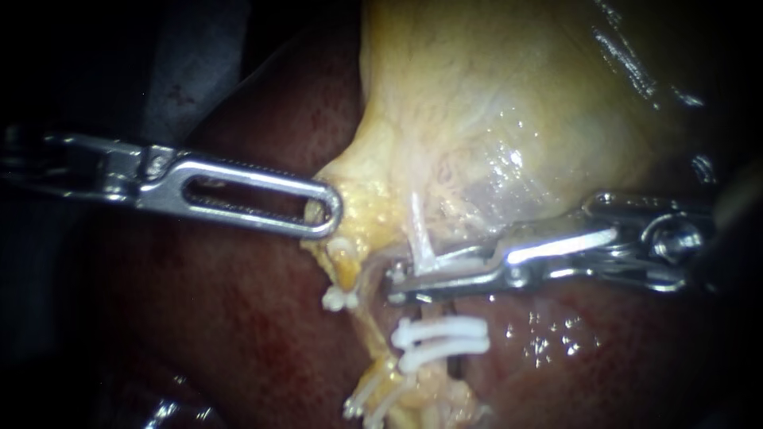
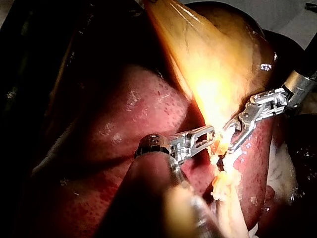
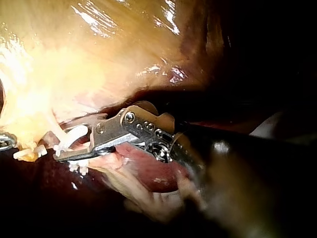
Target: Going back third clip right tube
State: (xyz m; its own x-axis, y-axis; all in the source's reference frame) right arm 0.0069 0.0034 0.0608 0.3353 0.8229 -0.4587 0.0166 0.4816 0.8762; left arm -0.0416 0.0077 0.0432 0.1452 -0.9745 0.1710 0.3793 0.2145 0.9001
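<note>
Your right instrument [image 1: 395,284] reaches in from the right edge to just right of centre, its jaws parted by a narrow gap and gripping a white clip around the right tube. Touching its upper jaw, a thin pale strand of tissue [image 1: 419,237] stands tilted upward against the yellow tissue. Just below the jaws, at lower centre, two more white clips [image 1: 441,328] lie stacked close together. Your left instrument [image 1: 324,213] comes in from the left edge, its slotted jaws clenched on the narrow yellow end of the gallbladder [image 1: 493,103], which fills the upper right. Behind everything, the dark red liver [image 1: 230,318] spreads across the lower left.
</note>
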